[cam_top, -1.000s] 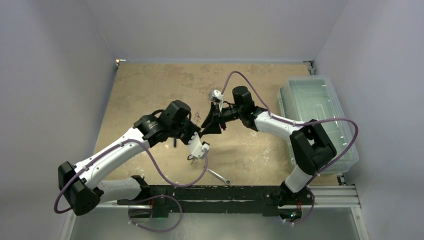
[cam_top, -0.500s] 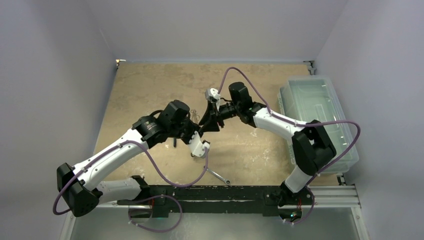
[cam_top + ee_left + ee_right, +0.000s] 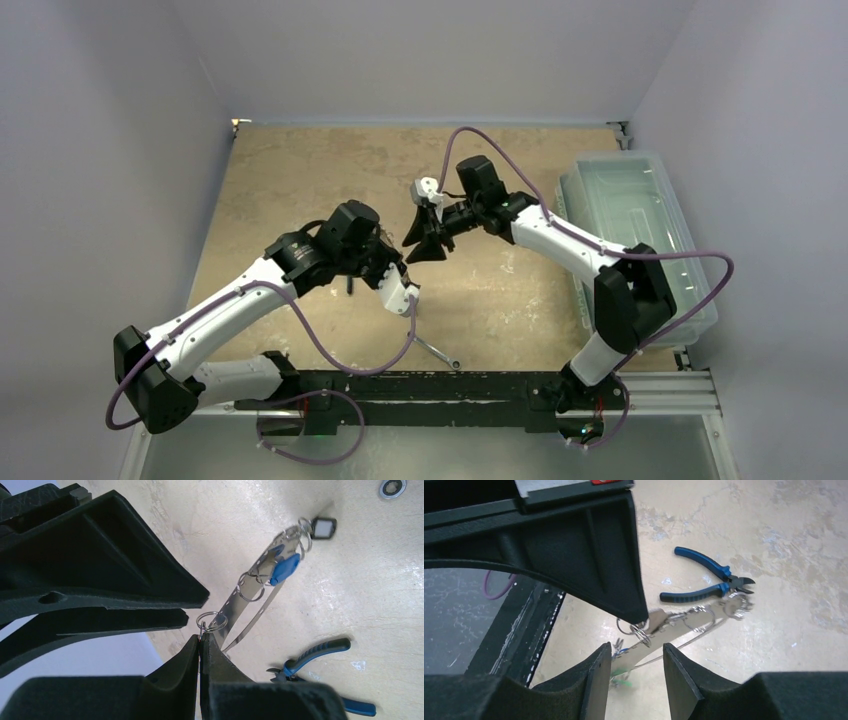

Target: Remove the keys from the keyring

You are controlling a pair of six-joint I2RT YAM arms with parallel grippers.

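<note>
Counts: one silver perforated-strip keyring. On the keyring: at least three small silver split rings, one blue-headed key, one black-framed tag; any further keys too blurred to count. Near the keyring on the beige tabletop: one blue-handled pliers, one silver wrench, one clear plastic bin. Two black pincers: left pincer, right pincer.

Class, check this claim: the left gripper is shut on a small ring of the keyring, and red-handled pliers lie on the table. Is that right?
No: the pliers have blue handles, not red, as the left wrist view shows. The left gripper is indeed shut on a small ring of the keyring.
</note>
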